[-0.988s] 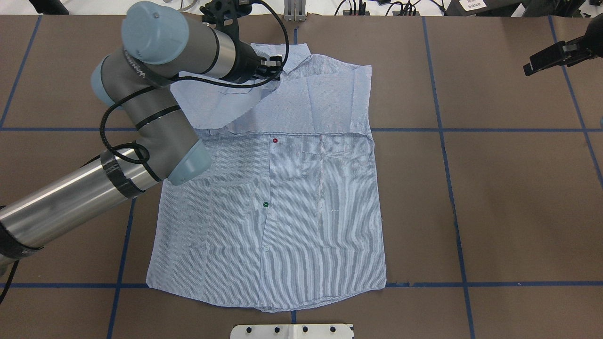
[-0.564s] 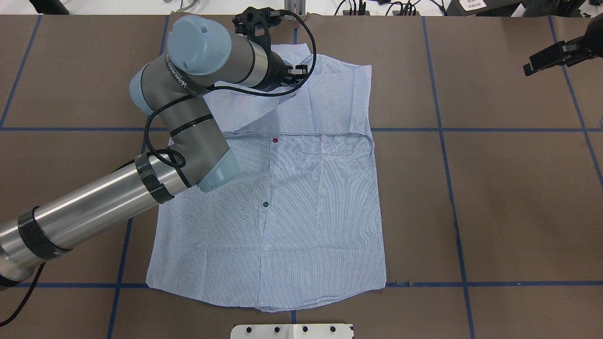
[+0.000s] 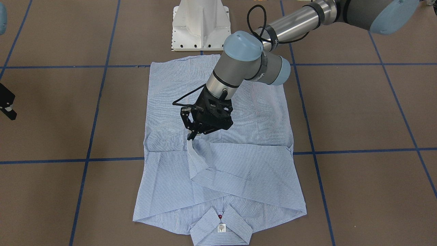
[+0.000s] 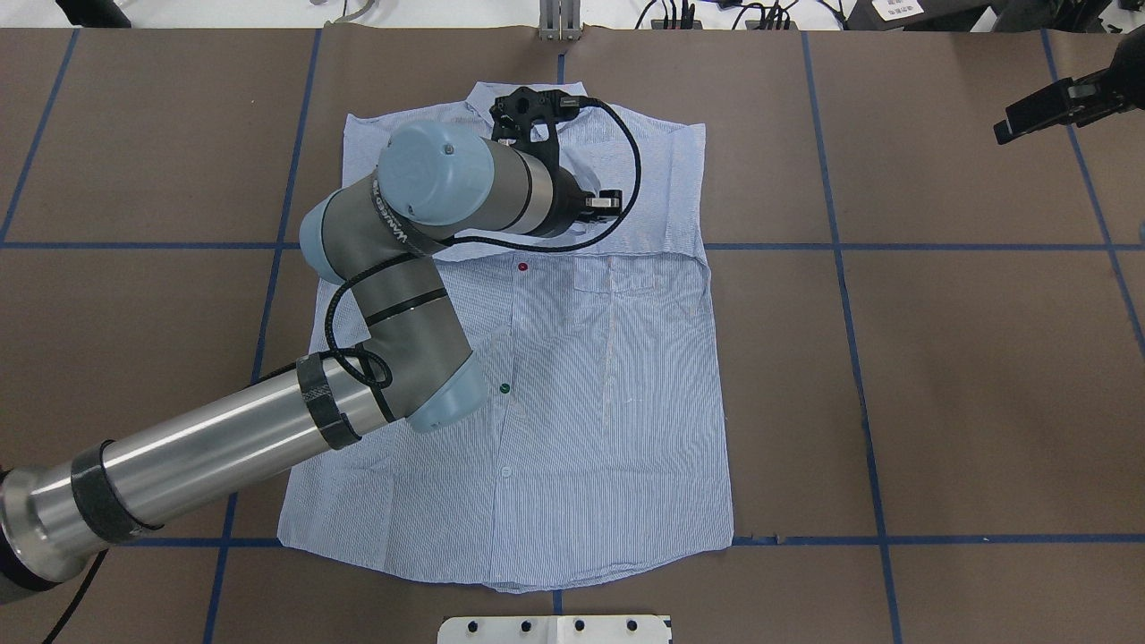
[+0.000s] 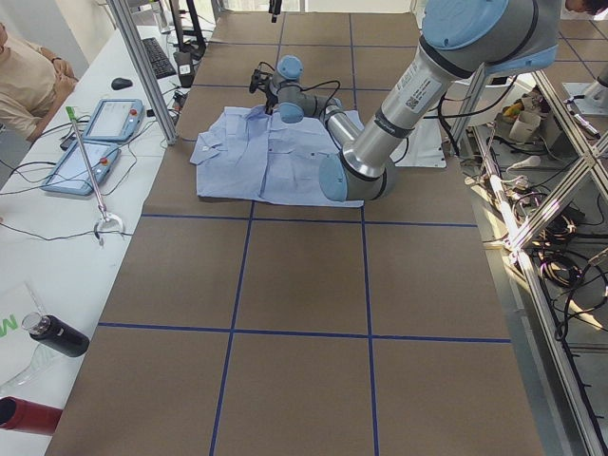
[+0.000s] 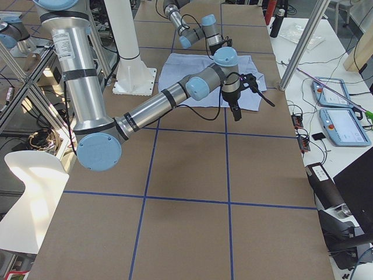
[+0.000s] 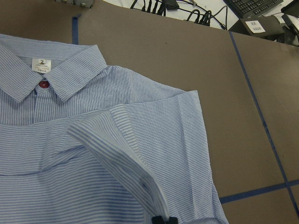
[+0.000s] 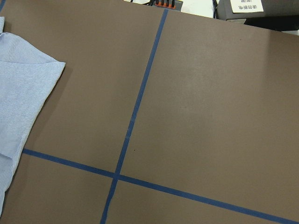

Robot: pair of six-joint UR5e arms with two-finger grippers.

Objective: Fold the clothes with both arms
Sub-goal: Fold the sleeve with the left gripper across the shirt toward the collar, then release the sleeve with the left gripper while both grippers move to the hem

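Note:
The light blue striped shirt [image 4: 608, 402] lies flat on the brown table, front up, with its collar [image 3: 221, 225] at the far edge. My left gripper [image 3: 192, 136] hangs low over the chest, shut on the cuff of a sleeve [image 3: 196, 155] that drapes across the folded upper part. In the left wrist view the fingertips [image 7: 163, 219] pinch the sleeve's edge [image 7: 126, 149]. My right gripper [image 4: 1006, 130] hovers far off to the shirt's right, over bare table, holding nothing. It is wide open.
The white pedestal base [image 3: 199, 24] stands at the robot's edge by the shirt's hem. Blue tape lines [image 4: 841, 268] grid the table. Tablets [image 5: 95, 142], bottles and a seated person [image 5: 24, 76] are on the bench beyond the far edge.
My left arm has swung right and toward the robot, carrying the sleeve from near the collar across the shirt's chest. The right arm has not moved.

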